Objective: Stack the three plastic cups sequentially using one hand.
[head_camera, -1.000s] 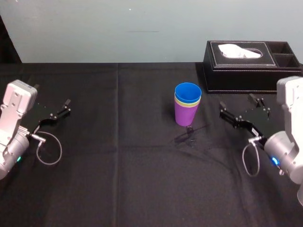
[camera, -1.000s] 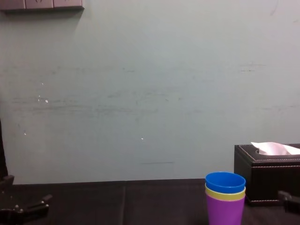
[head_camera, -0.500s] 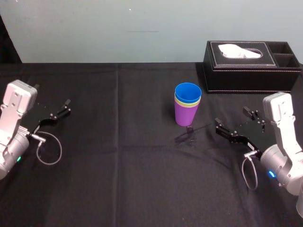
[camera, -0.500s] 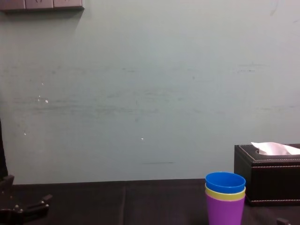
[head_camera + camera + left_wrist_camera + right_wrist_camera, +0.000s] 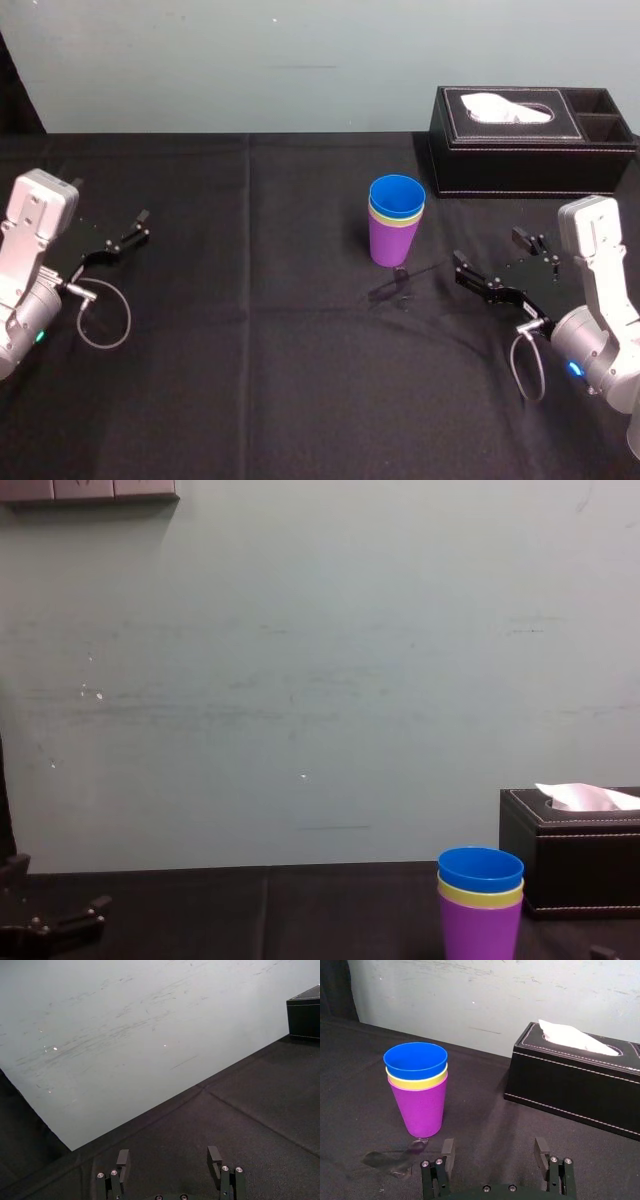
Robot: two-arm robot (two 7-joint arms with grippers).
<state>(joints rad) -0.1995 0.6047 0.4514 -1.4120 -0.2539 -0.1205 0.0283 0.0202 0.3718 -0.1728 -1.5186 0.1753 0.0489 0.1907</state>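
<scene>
- The three plastic cups stand nested in one upright stack on the black tabletop (image 5: 250,350), right of its middle and closer to the far edge than to the near one.
- The purple cup (image 5: 389,245) is outermost and its base rests on the tabletop.
- The yellow-green cup (image 5: 395,221) sits inside it, with just a band of its rim showing.
- The blue cup (image 5: 397,194) is innermost and on top, its mouth open upward.
- The right claw (image 5: 493,1149) is near the tabletop's right edge, on the near-right side of the stack and well apart from it. Its two flat black fingers are spread wide with nothing between them, and they point toward the cups.
- The left claw (image 5: 168,1156) is near the tabletop's left edge, far from the stack. Its fingers are also spread and hold nothing.
- A black tissue box (image 5: 520,150) with white stitching lies at the far right corner, behind and to the right of the stack and not touching it. A white tissue (image 5: 505,106) pokes out of its top.
</scene>
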